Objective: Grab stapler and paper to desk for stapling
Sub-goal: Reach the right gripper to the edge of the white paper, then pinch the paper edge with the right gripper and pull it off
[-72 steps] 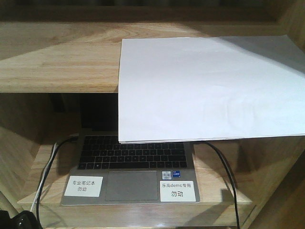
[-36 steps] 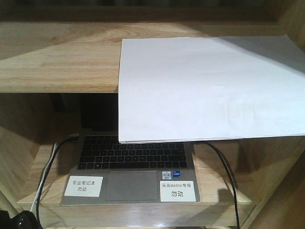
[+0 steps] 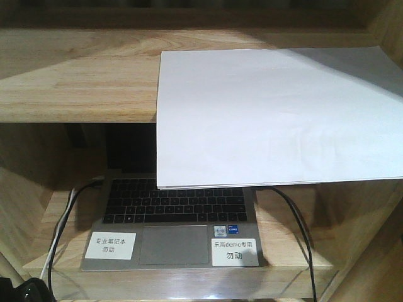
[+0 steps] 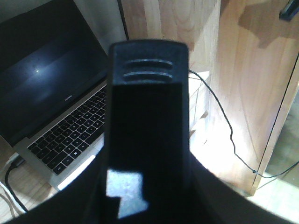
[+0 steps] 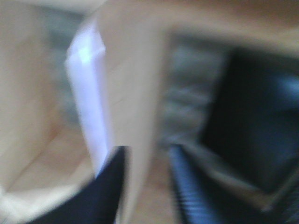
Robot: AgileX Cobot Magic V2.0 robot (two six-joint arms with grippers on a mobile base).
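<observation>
In the left wrist view my left gripper (image 4: 148,191) is shut on the stapler (image 4: 147,112), a black wedge with two ridges at its far end and a silver patch near the jaws. The paper (image 3: 271,116), a thin white stack, lies on the upper shelf and overhangs its front edge. In the blurred right wrist view my right gripper (image 5: 147,186) is open. The paper's white edge (image 5: 88,107) stands just beyond its left finger (image 5: 107,191), and a pale wooden band runs between the jaws. The desk is out of view. Only part of my left gripper shows in the front view.
A light wood shelf unit (image 3: 75,75) fills the front view. An open laptop (image 3: 173,217) with two white labels sits on its lower shelf, with cables at both sides. The laptop (image 4: 51,93) also shows in the left wrist view, beside a wooden side panel (image 4: 254,93).
The paper and laptop have not moved. A shadow on the lower shelf has slid left onto the laptop's right label.
</observation>
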